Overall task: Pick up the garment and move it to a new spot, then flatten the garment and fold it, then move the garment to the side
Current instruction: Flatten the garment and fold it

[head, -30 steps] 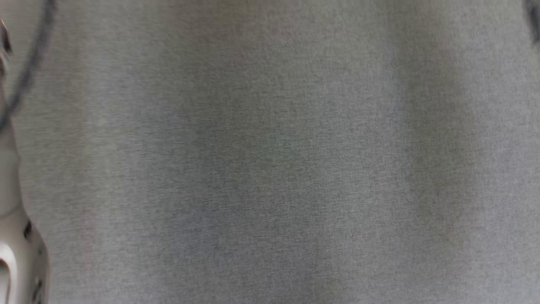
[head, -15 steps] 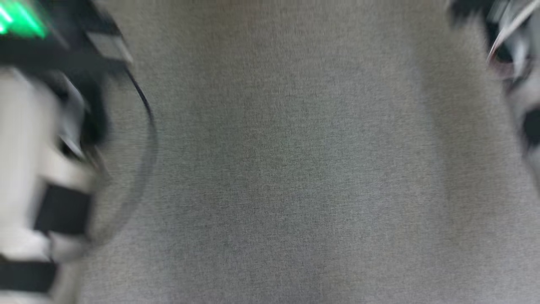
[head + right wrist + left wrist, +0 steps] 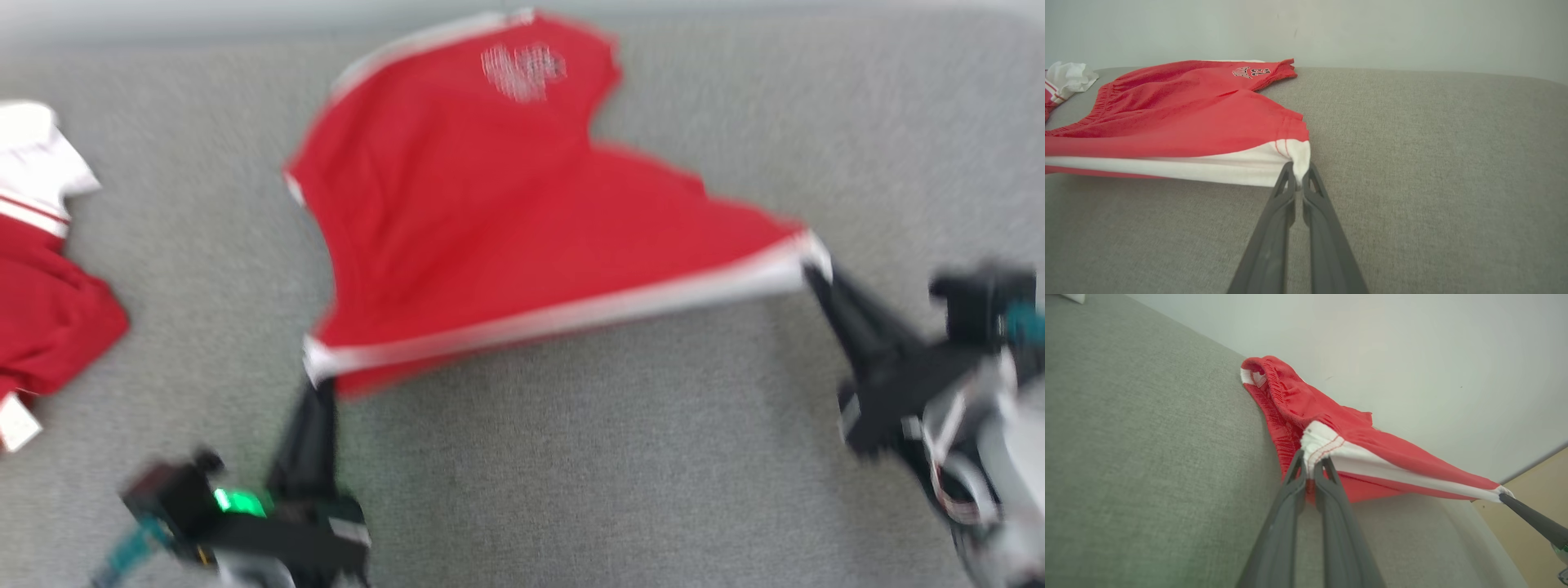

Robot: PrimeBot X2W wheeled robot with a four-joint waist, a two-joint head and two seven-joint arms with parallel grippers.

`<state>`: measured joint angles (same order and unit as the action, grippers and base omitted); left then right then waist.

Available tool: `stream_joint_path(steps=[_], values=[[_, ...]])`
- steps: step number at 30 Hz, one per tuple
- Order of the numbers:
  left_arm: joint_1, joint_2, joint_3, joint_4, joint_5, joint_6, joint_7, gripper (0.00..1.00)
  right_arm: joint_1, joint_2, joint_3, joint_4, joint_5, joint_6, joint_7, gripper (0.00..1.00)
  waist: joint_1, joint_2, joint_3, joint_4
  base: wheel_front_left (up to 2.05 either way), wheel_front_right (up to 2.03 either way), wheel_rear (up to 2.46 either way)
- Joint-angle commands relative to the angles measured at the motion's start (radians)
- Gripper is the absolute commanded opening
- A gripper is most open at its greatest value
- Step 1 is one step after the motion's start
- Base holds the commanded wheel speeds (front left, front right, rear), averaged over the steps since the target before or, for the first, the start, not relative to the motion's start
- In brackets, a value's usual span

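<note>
The garment is a pair of red shorts with white side stripes and a small printed logo, stretched over the grey cushion. My left gripper is shut on the white-striped corner at the garment's lower left. My right gripper is shut on the other white corner at the right. The white stripe runs taut between the two grips, lifted a little off the fabric surface. The far part with the logo rests on the cushion near the back wall.
A second red and white garment lies crumpled at the left edge of the grey cushion. A pale wall rises right behind the cushion. Open grey surface lies in front and to the right.
The head camera has swung from a close blurred look at grey fabric to the stretched garment and both grippers. The picture shift is only partly the camera's own; both grippers have also moved down and across.
</note>
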<state>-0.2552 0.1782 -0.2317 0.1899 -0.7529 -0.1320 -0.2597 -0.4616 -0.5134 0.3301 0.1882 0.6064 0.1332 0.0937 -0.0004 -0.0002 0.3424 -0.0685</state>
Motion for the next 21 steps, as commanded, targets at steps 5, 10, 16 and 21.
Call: stream_joint_path(steps=[5,10,16,21], values=[[0.163,0.016,-0.054,-0.019,0.006,0.004,-0.007,0.00,0.294,0.033,-0.138,-0.164,-0.023,-0.004,0.208,0.00,0.0004,0.0002,-0.178,0.018,0.00,0.00,0.00],[0.293,0.054,-0.105,-0.043,0.040,0.005,0.004,0.00,0.561,0.102,-0.250,-0.381,-0.037,-0.004,0.459,0.00,0.0004,0.0002,-0.214,0.014,0.00,0.00,0.00],[0.365,0.063,-0.128,-0.108,0.036,0.009,0.015,0.00,0.646,0.157,-0.349,-0.537,-0.083,-0.004,0.564,0.00,0.0004,0.0002,-0.232,0.017,0.00,0.00,0.00],[0.312,0.046,-0.136,-0.111,0.052,0.017,0.016,0.00,0.548,0.131,-0.314,-0.516,-0.086,-0.004,0.572,0.00,0.0004,0.0002,-0.230,0.028,0.00,0.00,0.00]])
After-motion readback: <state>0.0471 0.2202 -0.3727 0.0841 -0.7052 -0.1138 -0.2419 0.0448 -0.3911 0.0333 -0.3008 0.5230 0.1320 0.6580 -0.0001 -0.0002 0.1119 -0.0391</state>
